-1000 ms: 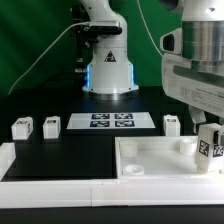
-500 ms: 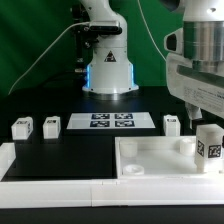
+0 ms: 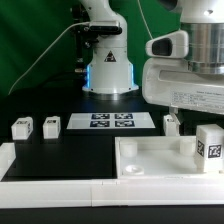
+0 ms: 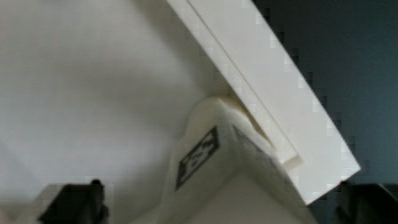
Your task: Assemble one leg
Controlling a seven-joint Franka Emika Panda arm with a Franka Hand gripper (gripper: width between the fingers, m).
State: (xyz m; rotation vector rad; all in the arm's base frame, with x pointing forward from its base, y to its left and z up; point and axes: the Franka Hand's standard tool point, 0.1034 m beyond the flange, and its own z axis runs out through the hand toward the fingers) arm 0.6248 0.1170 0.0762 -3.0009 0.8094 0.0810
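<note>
A leg (image 3: 209, 141), a small white block with a black-and-white tag, stands upright on the near right corner of the large flat white square part (image 3: 160, 162) at the exterior view's right. My gripper (image 3: 192, 108) hangs above it and a little toward the exterior view's left, not touching it. In the wrist view the gripper (image 4: 231, 206) is open, with one dark finger (image 4: 75, 202) far to the side. The leg (image 4: 228, 150) stands free against the part's raised edge (image 4: 267, 80).
Three more legs stand on the black table: two (image 3: 22, 128) (image 3: 51, 125) at the exterior view's left and one (image 3: 171, 124) behind the gripper. The marker board (image 3: 110, 122) lies mid-table before the robot base (image 3: 108, 65). A white rail (image 3: 40, 170) runs along the front.
The gripper has let go of the leg and has stayed where it was. The leg stays upright on the part's corner.
</note>
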